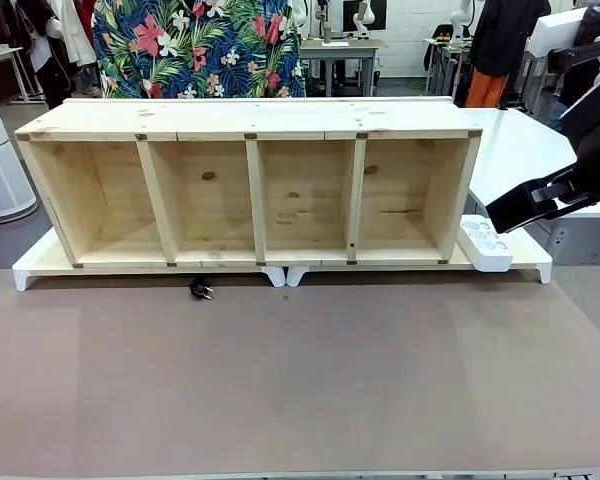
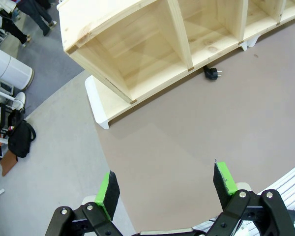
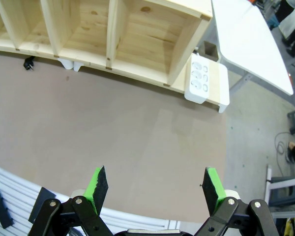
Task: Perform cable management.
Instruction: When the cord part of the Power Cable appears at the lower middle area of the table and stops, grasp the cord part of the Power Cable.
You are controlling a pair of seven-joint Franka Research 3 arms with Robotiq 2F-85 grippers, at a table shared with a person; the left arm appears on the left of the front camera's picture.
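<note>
Wooden shelf [image 1: 250, 120] lies on its side across the far part of the brown table [image 1: 300, 380], its four open compartments facing the robot.

Cable [image 1: 200, 290]: only the black plug end and a short bit of cord show. It rests on the table just in front of the shelf's lower front edge, below the second compartment from the shelf's left end. The cord runs back toward that edge, and the rest is hidden. The plug also shows in the left wrist view [image 2: 212, 73] and the right wrist view [image 3: 28, 63].

White power strip [image 1: 485, 243] sits just beside the shelf's right end wall.

Left end effector [image 2: 166, 184]: fingers spread wide, nothing between the green pads [image 2: 108, 189]. It hangs above bare table, well apart from the shelf's left end.

Right end effector [image 3: 155, 184]: likewise spread wide and empty, above bare table well in front of the shelf's right end.

A person [image 1: 200, 45] in a floral shirt stands behind the shelf.
</note>
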